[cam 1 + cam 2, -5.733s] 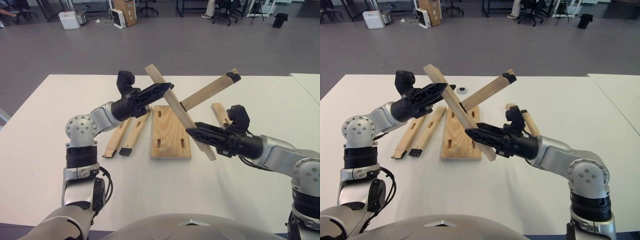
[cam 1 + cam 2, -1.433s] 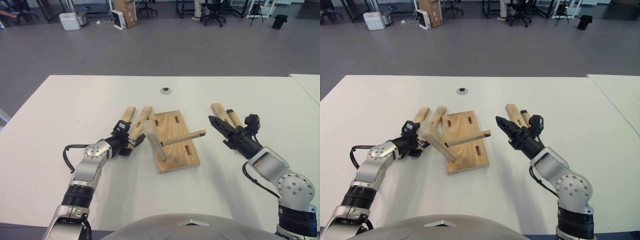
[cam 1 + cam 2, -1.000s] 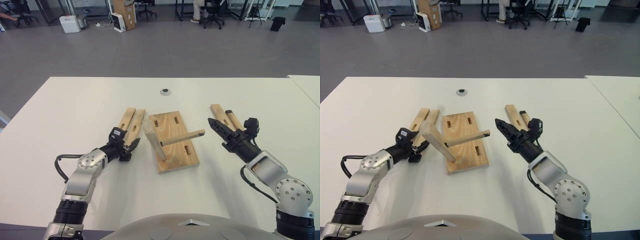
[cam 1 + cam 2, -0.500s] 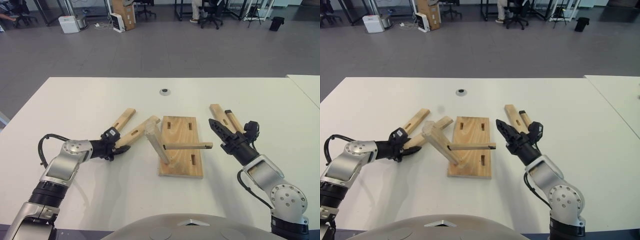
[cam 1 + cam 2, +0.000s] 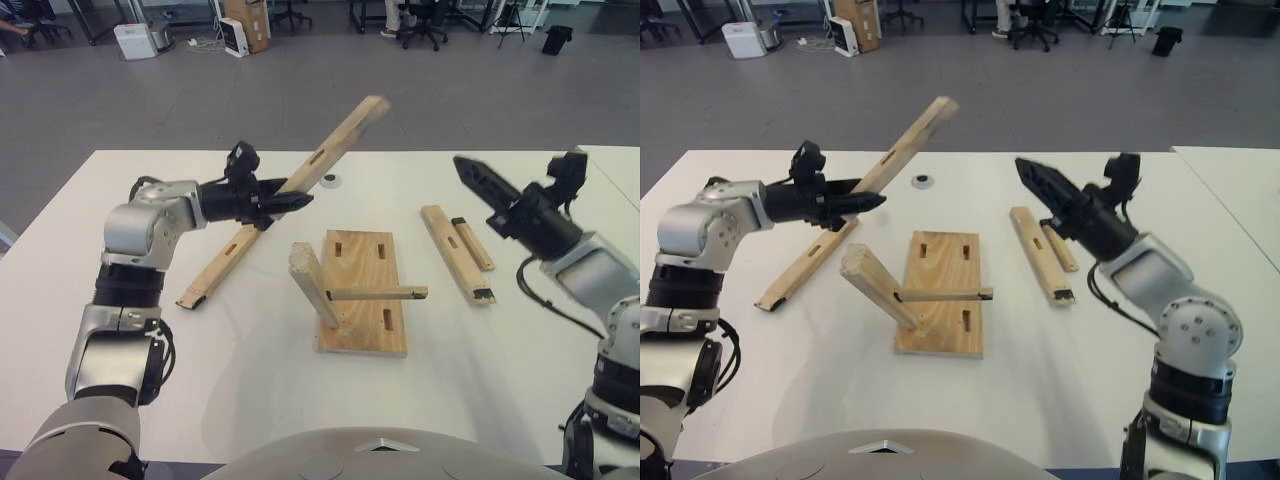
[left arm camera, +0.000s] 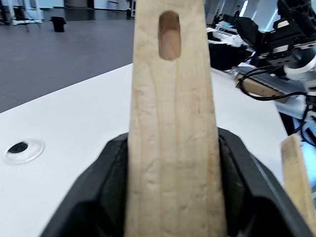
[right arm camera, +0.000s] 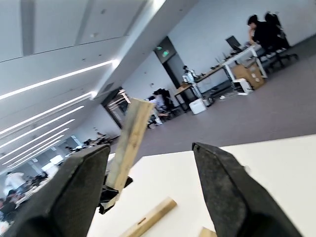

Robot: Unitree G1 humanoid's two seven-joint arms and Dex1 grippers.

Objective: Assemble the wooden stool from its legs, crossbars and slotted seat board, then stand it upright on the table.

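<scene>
I'm looking at a white worktop [image 5: 500, 400] in a large room with a grey floor, office chairs and desks along the back, a white box [image 5: 133, 40] and a cardboard carton [image 5: 250, 20] on the floor, and a second table [image 5: 615, 165] just off the right edge. A round grommet [image 5: 923, 181] sits near the far edge. The seat board [image 5: 363, 290] lies flat around the middle of the worktop, slots up. 1 tilted leg [image 5: 312, 285] rises from its left side, and a crossbar [image 5: 378, 294] runs from that leg out over the board. A spare leg [image 5: 222, 262] lies toward the left edge, and 2 more pieces lie side by side toward the right edge: a long leg [image 5: 455, 252] and a shorter crossbar [image 5: 472, 245]. My left gripper [image 5: 295, 198] is above the far-left part of the worktop, its jaws clenched on a lifted leg [image 5: 335, 140] that slants up toward the far edge. The left wrist view shows an oval slot [image 6: 169, 35] in that leg and the black jaws pressing both of its faces. My right gripper [image 5: 468, 172] hangs raised above the far-right part. From the head it reads as 1 dark wedge, but the right wrist view shows its jaws released with a wide gap and nothing between them, with ceiling light strips overhead.
</scene>
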